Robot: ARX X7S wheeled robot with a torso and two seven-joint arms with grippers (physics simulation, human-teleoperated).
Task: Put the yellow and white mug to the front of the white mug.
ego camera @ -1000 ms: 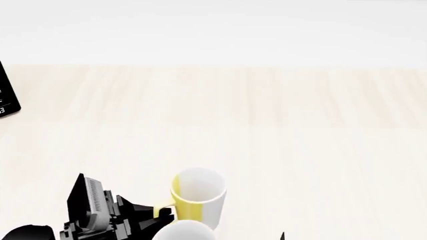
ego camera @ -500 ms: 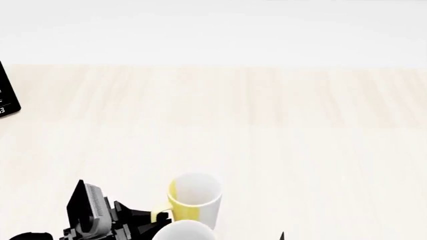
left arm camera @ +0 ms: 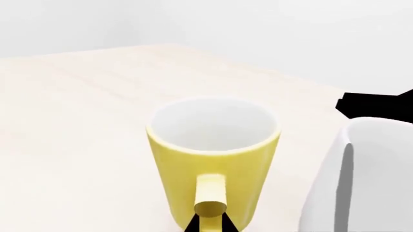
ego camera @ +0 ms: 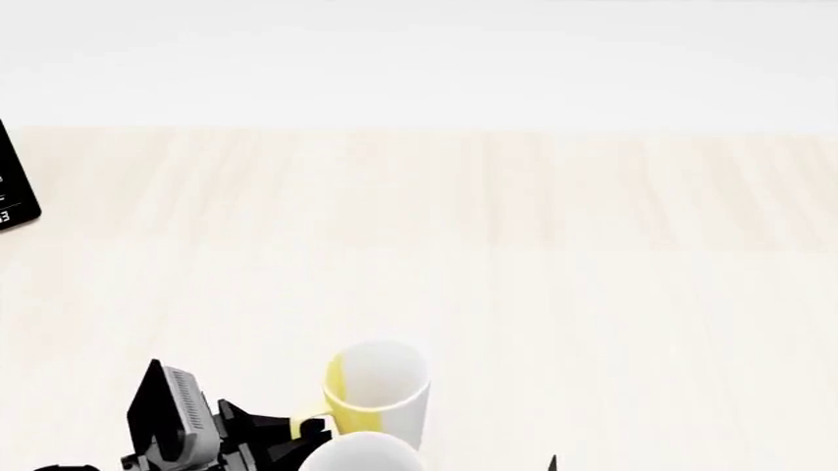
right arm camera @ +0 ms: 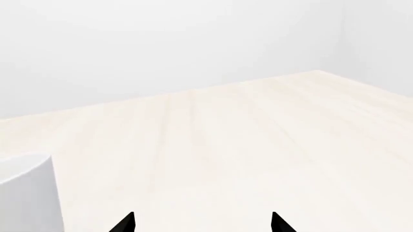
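Observation:
The yellow and white mug (ego camera: pixel 377 391) stands upright near the bottom of the head view, its yellow handle pointing left. My left gripper (ego camera: pixel 290 429) is shut on that handle; in the left wrist view (left arm camera: pixel 210 224) its two black tips pinch the yellow loop of the mug (left arm camera: pixel 213 159). The white mug (ego camera: pixel 364 455) is just in front of it at the bottom edge, almost touching; it also shows in the left wrist view (left arm camera: pixel 361 183) and the right wrist view (right arm camera: pixel 26 193). My right gripper (right arm camera: pixel 201 223) is open and empty over bare table.
The pale wooden table (ego camera: pixel 524 245) stretches away to a white wall. A black object (ego camera: pixel 14 186) sits at the far left edge. A black part of the right arm (left arm camera: pixel 380 104) shows beyond the white mug.
The yellow and white mug, held by my left gripper, has moved a little down and left in the head view, towards the white mug. The right arm has not moved.

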